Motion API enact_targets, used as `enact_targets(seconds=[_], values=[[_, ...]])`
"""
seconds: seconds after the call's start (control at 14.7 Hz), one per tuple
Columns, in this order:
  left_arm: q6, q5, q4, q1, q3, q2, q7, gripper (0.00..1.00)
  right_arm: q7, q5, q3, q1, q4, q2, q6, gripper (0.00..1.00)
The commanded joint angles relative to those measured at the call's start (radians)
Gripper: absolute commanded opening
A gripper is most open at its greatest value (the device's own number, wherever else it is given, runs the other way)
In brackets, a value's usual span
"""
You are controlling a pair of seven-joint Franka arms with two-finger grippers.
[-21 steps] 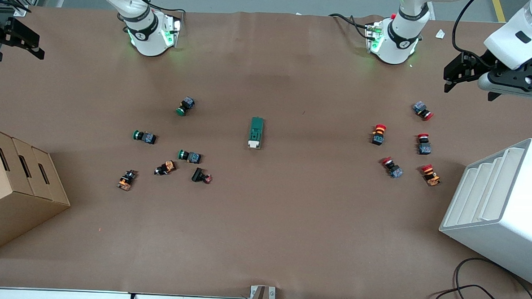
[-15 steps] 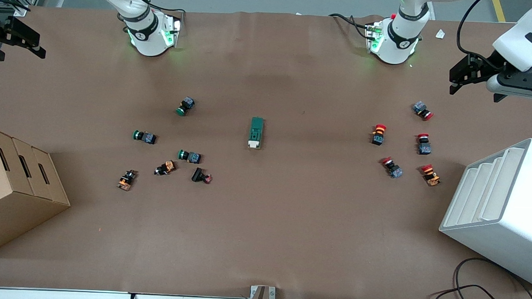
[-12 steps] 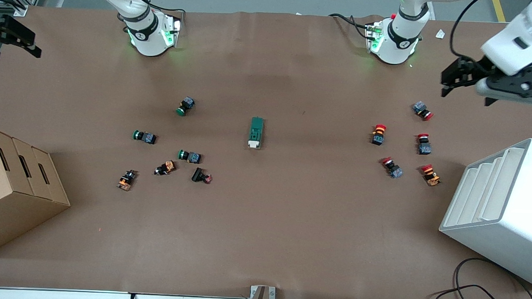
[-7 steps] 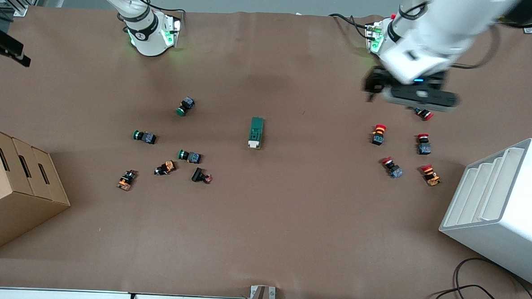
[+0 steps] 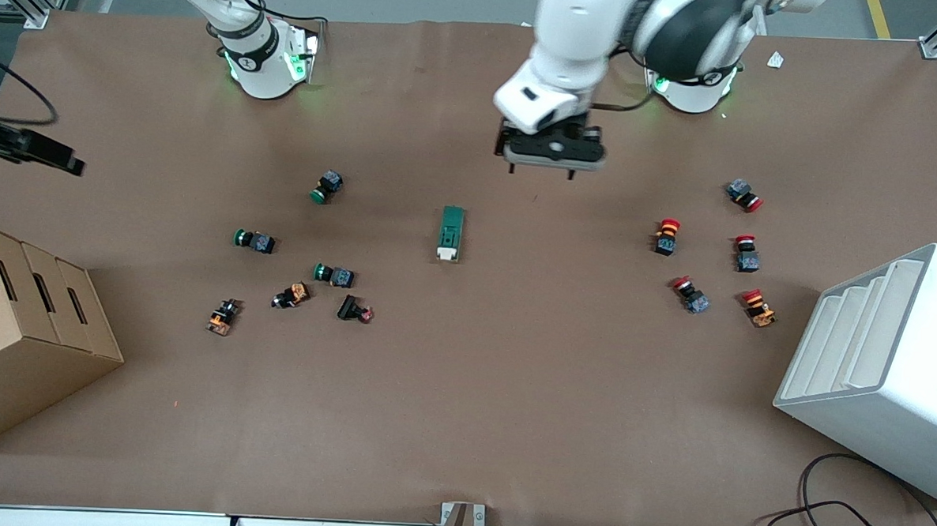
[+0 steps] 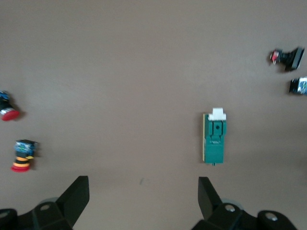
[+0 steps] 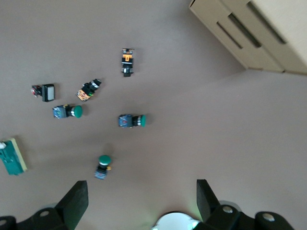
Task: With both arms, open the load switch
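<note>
Left gripper [image 5: 552, 170] swung in, jaws apart, near load switch [image 5: 451, 233]; right gripper [image 5: 77, 168] apart

light: bright, even (overhead) | shadows: soft, short | blur: buttons [image 6: 19, 154] smeared in left wrist view

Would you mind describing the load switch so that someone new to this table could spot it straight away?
Start at the brown table and look to its middle, between the cluster of green push buttons and the cluster of red mushroom buttons. The load switch lies there alone. It is a dark green rectangular block with a white lever end, longer than any button and without a round cap.
</note>
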Motion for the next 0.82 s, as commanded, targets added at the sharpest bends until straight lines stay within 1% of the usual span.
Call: enact_targets(seconds=[0.0,0.14,0.2,0.34,0.48,0.55,0.61,0.75], values=[[0.08,0.117,-0.028,-0.093,0.002,0.065,-0.192,1.0,0.329,0.009,-0.002,0.128,0.022,0.076,0.045,1.0],[0.14,0.212,-0.028,-0.162,0.003,0.142,-0.367,1.0,0.561,0.006,0.0,0.205,0.044,0.157,0.061,1.0],[0.164,0.28,-0.028,-0.193,0.002,0.186,-0.465,1.0,0.654,0.007,0.0,0.232,0.08,0.211,0.068,1.0],[0.195,0.451,-0.028,-0.236,0.002,0.274,-0.639,1.0,0.828,0.006,0.0,0.301,0.165,0.324,0.074,1.0],[0.236,0.587,-0.026,-0.272,0.002,0.349,-0.794,1.0,0.995,0.007,0.0,0.358,0.253,0.441,0.1,1.0],[0.253,0.666,-0.026,-0.286,0.002,0.383,-0.872,1.0,1.104,0.009,0.001,0.392,0.284,0.499,0.135,1.0],[0.257,0.77,-0.026,-0.311,0.002,0.421,-0.971,1.0,1.172,0.024,0.001,0.403,0.296,0.538,0.169,1.0],[0.257,0.97,-0.026,-0.346,0.002,0.484,-1.18,1.0,1.273,0.075,0.006,0.435,0.307,0.59,0.229,1.0]])
